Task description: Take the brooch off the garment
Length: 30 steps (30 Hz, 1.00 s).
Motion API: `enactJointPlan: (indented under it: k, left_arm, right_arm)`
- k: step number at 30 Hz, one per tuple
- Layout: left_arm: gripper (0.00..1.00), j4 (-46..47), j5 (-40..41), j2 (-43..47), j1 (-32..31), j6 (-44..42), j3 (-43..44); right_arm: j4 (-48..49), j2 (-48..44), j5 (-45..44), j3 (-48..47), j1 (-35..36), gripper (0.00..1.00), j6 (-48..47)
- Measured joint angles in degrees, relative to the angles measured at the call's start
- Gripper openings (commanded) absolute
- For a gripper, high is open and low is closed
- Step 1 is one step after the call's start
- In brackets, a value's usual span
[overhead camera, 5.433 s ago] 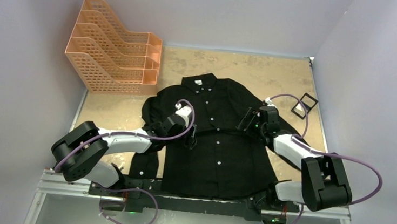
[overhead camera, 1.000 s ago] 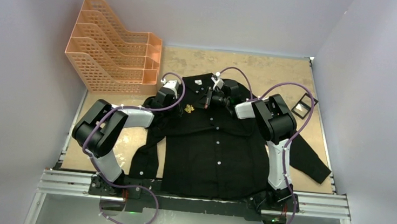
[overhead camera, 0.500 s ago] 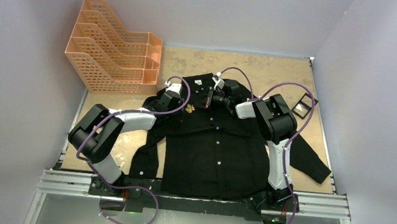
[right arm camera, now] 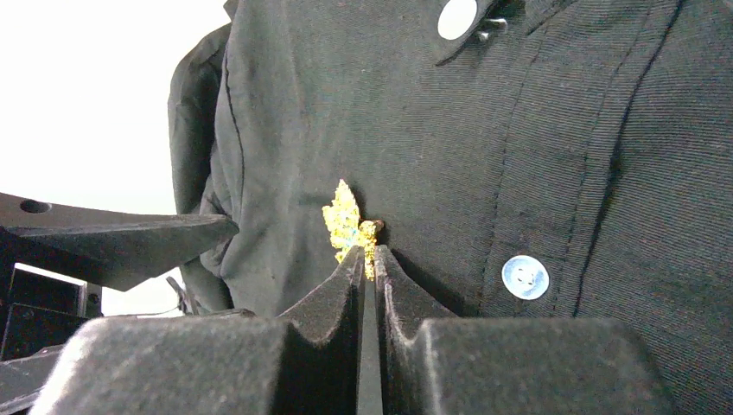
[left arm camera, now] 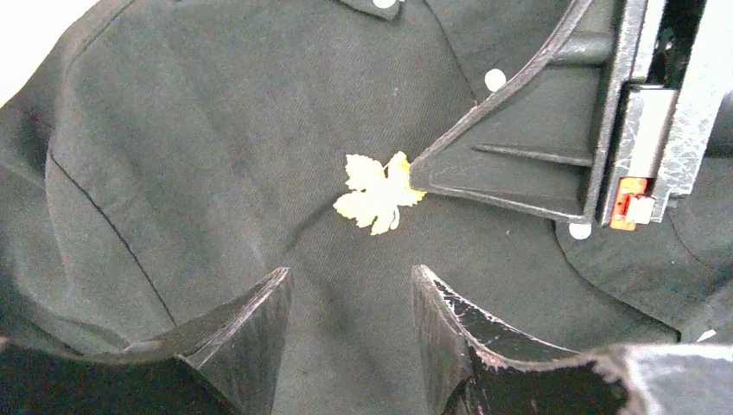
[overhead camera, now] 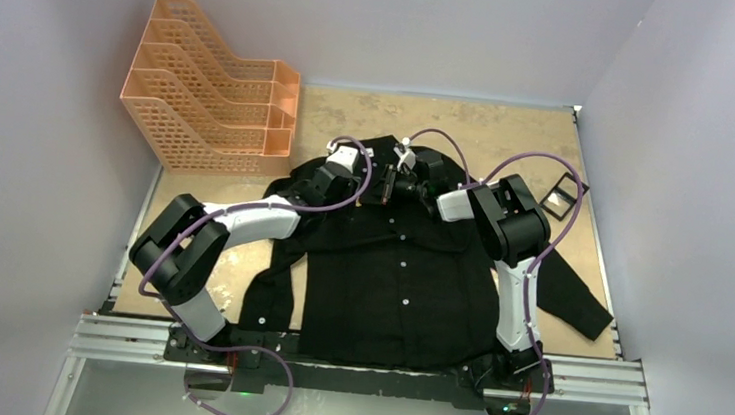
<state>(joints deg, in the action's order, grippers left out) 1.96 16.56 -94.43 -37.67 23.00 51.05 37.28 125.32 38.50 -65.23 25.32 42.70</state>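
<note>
The garment point(overhead camera: 397, 280), a black button-up shirt, lies flat on the table. The brooch point(left arm camera: 377, 192), a small golden maple leaf, is pinned to its chest; the top view hides it under my left wrist. My left gripper point(left arm camera: 350, 281) hovers open just short of the brooch, with only cloth between its fingers. My right gripper point(right arm camera: 367, 255) comes from the other side. Its jaws stand a narrow slit apart, and the tips straddle the edge of the brooch point(right arm camera: 348, 226). In the top view, the left gripper point(overhead camera: 347, 188) and the right gripper point(overhead camera: 382, 187) meet below the collar.
An orange file rack point(overhead camera: 215, 94) stands at the back left. A small black frame point(overhead camera: 564, 193) lies on the brown table point(overhead camera: 531, 131) at the back right. White buttons point(right arm camera: 525, 277) dot the shirt front. The left finger point(right arm camera: 112, 242) reaches in at the left of the right wrist view.
My left gripper has swung right over the brooch, covering it in the top view, and has opened wider. My right gripper stays in place; its jaws have parted slightly.
</note>
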Motion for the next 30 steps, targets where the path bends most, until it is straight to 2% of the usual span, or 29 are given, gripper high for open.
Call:
enactJointPlan:
  k: [7,14,18,30]
  left_arm:
    - [0.55,-1.27,1.92,-0.85,-1.31,-1.51,2.19]
    - [0.56,-4.33,4.57,-4.90,-3.85,-3.72,6.93]
    - [0.52,-4.94,4.44,-7.43,-3.96,-5.62,9.14]
    - [0.49,-3.43,-7.04,-9.46,1.77,-4.11,9.73]
  right_arm:
    - [-0.66,-1.44,-0.26,1.16,-0.35,0.27,-0.28]
    - [-2.36,-6.01,-2.36,3.89,-2.29,0.28,-1.55]
    - [-2.54,-7.37,-3.37,3.89,-2.97,0.28,-2.25]
    - [-2.08,-7.52,-3.50,4.83,-2.89,0.29,-2.64]
